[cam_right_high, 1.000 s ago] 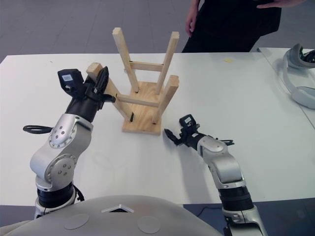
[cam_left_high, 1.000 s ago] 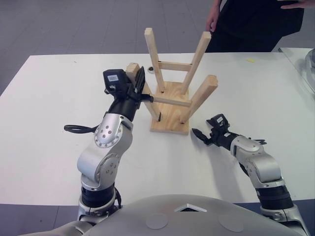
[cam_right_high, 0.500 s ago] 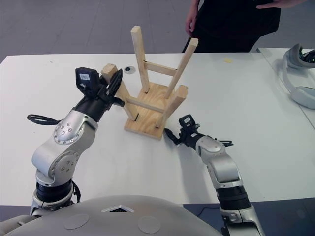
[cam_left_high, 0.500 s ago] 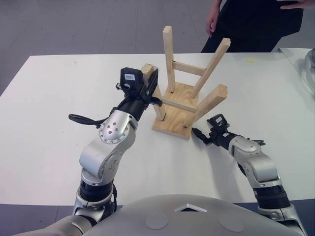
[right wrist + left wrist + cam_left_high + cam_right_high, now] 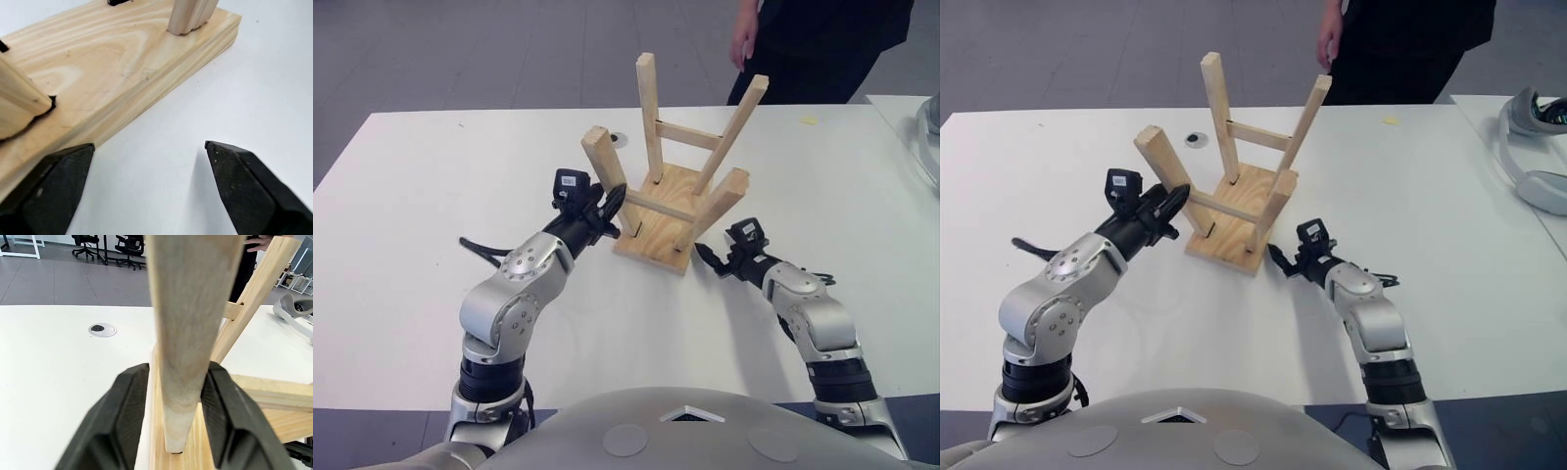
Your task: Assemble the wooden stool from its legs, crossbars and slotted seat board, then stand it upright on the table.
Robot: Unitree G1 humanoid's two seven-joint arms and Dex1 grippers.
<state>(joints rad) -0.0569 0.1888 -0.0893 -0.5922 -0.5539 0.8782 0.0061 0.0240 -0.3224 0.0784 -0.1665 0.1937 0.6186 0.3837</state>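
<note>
Stool (image 5: 672,186) upside down on the table (image 5: 411,186) — left gripper (image 5: 609,208) open around its near leg (image 5: 603,162), right gripper (image 5: 706,260) spread open just beside the seat board (image 5: 122,73)

The white table (image 5: 411,176) bears the upturned stool (image 5: 658,208) on its seat board (image 5: 651,245).
</note>
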